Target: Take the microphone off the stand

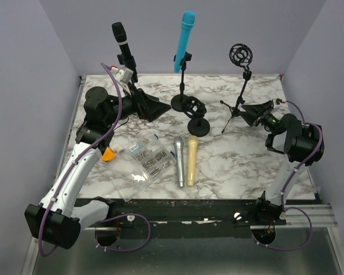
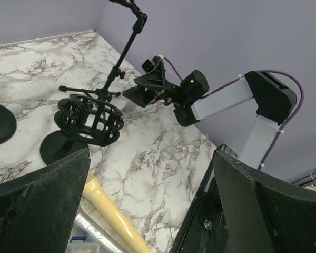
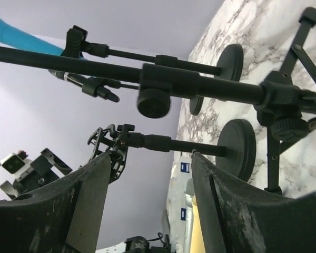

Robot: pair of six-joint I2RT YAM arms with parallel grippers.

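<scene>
A blue microphone stands clipped in a stand with a round base at the back middle. A black microphone stands upright at the back left, behind my left arm; its base is hidden. My left gripper is open and empty, high over the table left of the blue microphone's stand. My right gripper is open and empty beside the tripod stand, which carries an empty shock mount. Nothing lies between the fingers in the left wrist view or the right wrist view.
A short stand with an empty shock mount stands on a round base mid-table. A silver microphone and a cream microphone lie side by side in front. A clear bag of parts and an orange piece lie at the left.
</scene>
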